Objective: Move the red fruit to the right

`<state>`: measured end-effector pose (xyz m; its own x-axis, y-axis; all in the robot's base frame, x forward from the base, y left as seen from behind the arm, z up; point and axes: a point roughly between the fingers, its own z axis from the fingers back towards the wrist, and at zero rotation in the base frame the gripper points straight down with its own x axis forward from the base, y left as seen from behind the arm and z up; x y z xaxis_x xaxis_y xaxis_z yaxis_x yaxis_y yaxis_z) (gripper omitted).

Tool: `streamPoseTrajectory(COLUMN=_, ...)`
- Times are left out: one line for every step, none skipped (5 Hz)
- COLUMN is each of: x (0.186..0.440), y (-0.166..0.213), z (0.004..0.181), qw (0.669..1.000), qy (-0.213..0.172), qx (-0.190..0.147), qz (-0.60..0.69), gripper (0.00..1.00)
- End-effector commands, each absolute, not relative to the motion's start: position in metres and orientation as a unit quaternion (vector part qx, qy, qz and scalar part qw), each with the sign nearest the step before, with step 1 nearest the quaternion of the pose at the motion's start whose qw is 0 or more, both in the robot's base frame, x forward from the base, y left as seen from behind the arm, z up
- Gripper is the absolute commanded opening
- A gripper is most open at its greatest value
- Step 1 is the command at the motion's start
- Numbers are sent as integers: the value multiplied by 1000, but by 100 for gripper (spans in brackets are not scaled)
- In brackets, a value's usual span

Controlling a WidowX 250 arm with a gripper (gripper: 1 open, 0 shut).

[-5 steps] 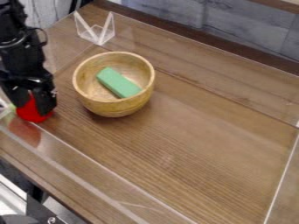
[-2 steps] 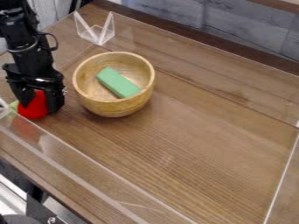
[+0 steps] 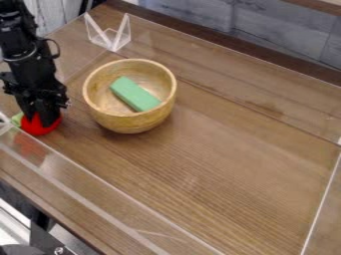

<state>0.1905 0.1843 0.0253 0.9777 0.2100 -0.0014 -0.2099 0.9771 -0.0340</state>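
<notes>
Red fruit directly under the pincer at the counter's left edge

The black pincer [image 3: 39,112] points down at the far left of the scene, with its tips low over the red fruit [image 3: 43,125]. Dark finger parts overlap the top of the fruit, while its bright red near side shows below them. Whether the pincer is clamped on the fruit or stands apart around it, I cannot tell, because the fingers blend into one dark shape there. Nor can I tell whether the fruit touches the surface beneath it. A small green bit [image 3: 16,120] shows just beside the fruit, on its left.

The fruit and the pincer are both to the left of the round wooden bowl [image 3: 99,110], near it but outside it, and the fruit lies a little nearer than the bowl's middle. Inside the bowl, a flat green block [image 3: 135,94] lies at a slant, running from far left to near right.

Beyond the bowl, toward the far left, a see-through angular object [image 3: 111,34] stands on the brown wooden counter [image 3: 220,149]. The counter stretches away to the right of the bowl, and a grey wall [image 3: 273,35] rises behind its far edge.
</notes>
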Motion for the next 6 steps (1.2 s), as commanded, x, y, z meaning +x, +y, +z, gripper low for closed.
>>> streamPoseTrajectory(x=189, y=184, z=14, qw=995, qy=0, qx=-15, qz=99, gripper=0)
streamPoseTrajectory(x=188, y=180, z=10, qw=995, qy=4, qx=-16, qz=94, gripper=0)
streamPoseTrajectory(x=184, y=181, z=7, qw=993, qy=7, qx=-17, qz=114, gripper=0)
streamPoseTrajectory(x=179, y=182, z=6, qw=991, qy=11, qx=-18, qz=133, gripper=0)
streamPoseTrajectory(x=179, y=180, z=4, qw=995, qy=15, qx=-18, qz=99, gripper=0)
streamPoseTrajectory(x=181, y=178, z=38, qw=995, qy=10, qx=-24, qz=100, gripper=0)
